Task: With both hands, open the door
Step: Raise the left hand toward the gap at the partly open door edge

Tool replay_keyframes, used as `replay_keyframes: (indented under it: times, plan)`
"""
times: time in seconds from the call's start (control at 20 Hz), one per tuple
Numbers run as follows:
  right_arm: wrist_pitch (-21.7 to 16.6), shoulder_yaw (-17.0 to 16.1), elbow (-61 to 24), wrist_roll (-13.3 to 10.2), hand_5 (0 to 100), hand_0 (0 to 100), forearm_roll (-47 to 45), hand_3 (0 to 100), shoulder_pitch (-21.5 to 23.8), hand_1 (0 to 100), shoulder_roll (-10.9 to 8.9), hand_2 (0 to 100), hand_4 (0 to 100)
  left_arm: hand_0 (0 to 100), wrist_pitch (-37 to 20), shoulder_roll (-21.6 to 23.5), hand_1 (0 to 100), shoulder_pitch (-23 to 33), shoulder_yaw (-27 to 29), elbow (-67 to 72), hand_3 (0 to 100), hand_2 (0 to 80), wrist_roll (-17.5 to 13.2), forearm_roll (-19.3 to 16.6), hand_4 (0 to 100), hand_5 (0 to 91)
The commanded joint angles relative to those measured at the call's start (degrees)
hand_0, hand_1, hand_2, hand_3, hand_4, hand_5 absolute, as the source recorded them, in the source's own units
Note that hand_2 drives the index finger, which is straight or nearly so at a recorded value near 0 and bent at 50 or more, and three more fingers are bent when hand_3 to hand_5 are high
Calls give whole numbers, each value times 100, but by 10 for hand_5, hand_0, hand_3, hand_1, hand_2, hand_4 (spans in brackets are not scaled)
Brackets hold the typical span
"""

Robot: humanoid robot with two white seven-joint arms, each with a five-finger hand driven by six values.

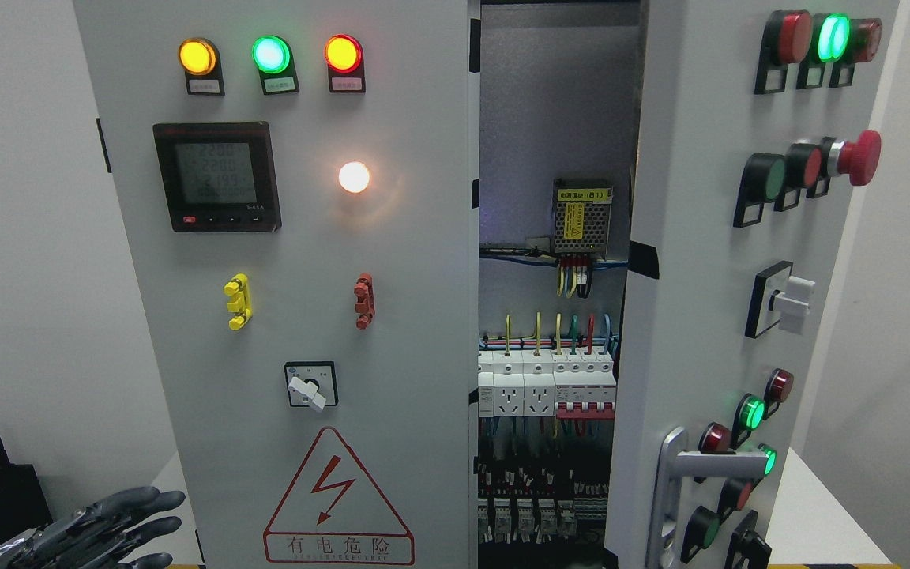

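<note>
Head view: right cabinet door (708, 300) already swung ajar, wiring and breakers exposed; left door (297, 276) closed. Left hand (107, 525) low at lower left, fingers extended, grasping nothing; right hand out of view. Best to reach the silver handle (680, 474) and pull steadily along the hinge arc. Two doors, one handle, three lamps (269, 54) atop the left door.

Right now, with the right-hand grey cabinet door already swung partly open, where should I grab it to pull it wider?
Take the silver metal lever handle low on the grey right door. Its horizontal bar stands proud of the panel, so fingers could likely wrap it from the front, coming in from the lower right. Only the dark left hand shows, open at the lower left, well away from it.
</note>
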Motion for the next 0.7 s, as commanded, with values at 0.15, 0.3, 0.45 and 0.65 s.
replay_keyframes:
  times: [0.15, 0.3, 0.45, 0.65]
  plan:
    - [0, 0, 0, 1, 0, 0, -185, 0, 0, 0, 0, 0, 0, 0, 1, 813, 0, -110, 40, -269, 0, 0, -2, 259, 32, 0]
    - [0, 0, 0, 1, 0, 0, -185, 0, 0, 0, 0, 0, 0, 0, 1, 813, 0, -128, 22, -269, 0, 0, -2, 268, 32, 0]
    - [0, 0, -8, 1, 0, 0, -185, 0, 0, 0, 0, 0, 0, 0, 27, 813, 0, -364, -214, -269, 0, 0, -2, 321, 33, 0]
    - [0, 0, -8, 1, 0, 0, -185, 0, 0, 0, 0, 0, 0, 0, 308, 681, 0, -1951, -1670, -252, 0, 0, 15, 435, 33, 0]
